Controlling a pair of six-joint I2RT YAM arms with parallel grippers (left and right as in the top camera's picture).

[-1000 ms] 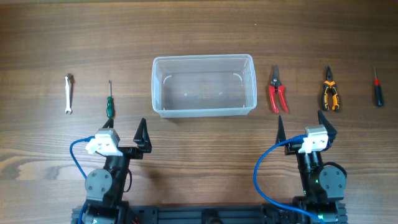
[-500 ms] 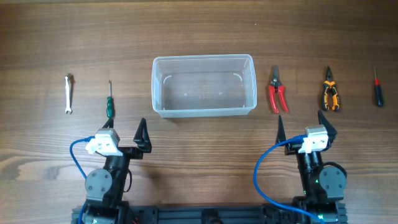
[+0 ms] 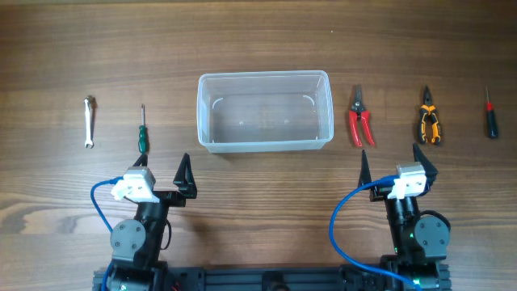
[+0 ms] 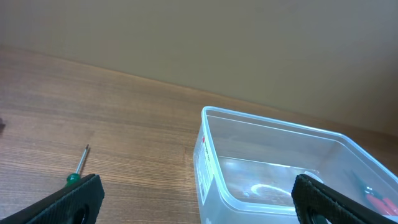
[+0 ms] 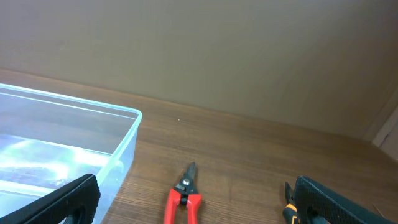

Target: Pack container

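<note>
container (image 3: 265, 113): clear plastic tub, rectangular, rounded corners, rimmed; upright and open-topped at the middle of the wooden table (image 3: 258, 32), long side across the robot's front; nothing visible inside.
green-handled screwdriver (image 3: 142, 133): flat on the table, near the tub's left side, tip pointing away from the robot.
small wrench (image 3: 90, 121): silver, further left, well apart from the tub.
red-handled cutters (image 3: 360, 121): just beside the tub's right side, not touching it, nose pointing away.
orange-and-black pliers (image 3: 429, 123): right of the cutters.
red-handled screwdriver (image 3: 490, 118): small, furthest right, near the table edge.
left gripper (image 3: 164, 166): on the near side of the tub, below the green screwdriver; fingers spread wide, holding nothing.
right gripper (image 3: 393, 162): near side, between cutters and pliers; fingers spread wide, holding nothing.
</note>
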